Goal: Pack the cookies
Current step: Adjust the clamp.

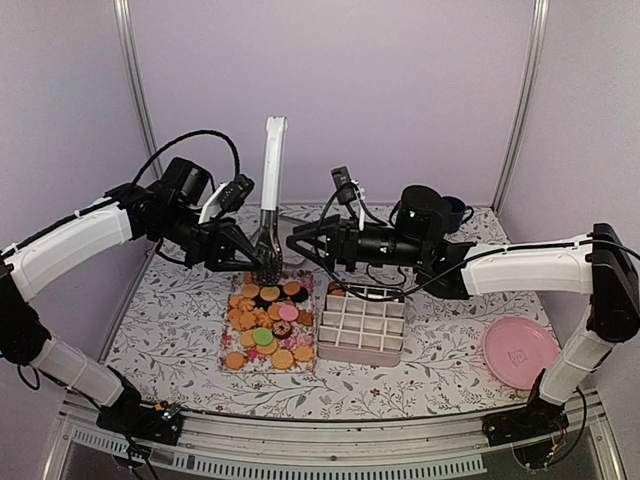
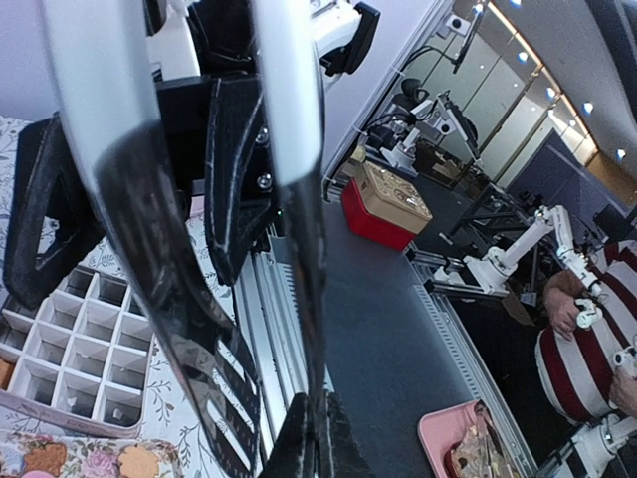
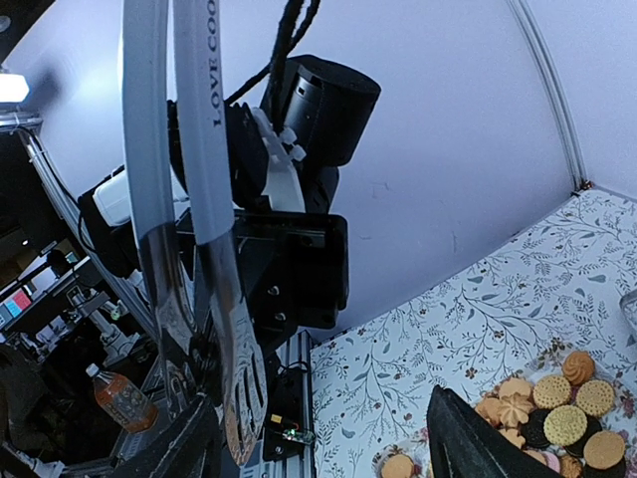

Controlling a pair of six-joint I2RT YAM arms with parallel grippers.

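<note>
On the table (image 1: pixel 430 395) with its leafy cover, the cookies (image 1: pixel 265 322) are piled on a flowered tray (image 1: pixel 301 366) in the middle, a bit to the left. Most are golden, some are dark, one is pink and one is green. One more golden cookie (image 1: pixel 337 291) is seen in the back left corner cell of the grid box (image 1: pixel 362 353). The right edge of the tray is set just beside the left wall of the box.

White tongs (image 1: pixel 272 170) with dark tips are held upright by the left gripper (image 1: pixel 250 258), which is clenched on them low down. The tips are kept high in the air, well above the table. No cookie is touched.

The right gripper (image 1: pixel 298 243) is pointed at the tongs from the other side. Its fingers are spread apart and nothing is held in it. From the right wrist, the tongs are seen close to one finger, with a wide gap to the other.

Bare table is left in front of the tray and the box, up to the near edge. More bare table is found left of the tray, and between the box and the pink plate (image 1: pixel 520 352), which is laid near the right front corner. A dark cup (image 1: pixel 457 212) is tucked behind the right arm, close to the back wall (image 1: pixel 400 90).
</note>
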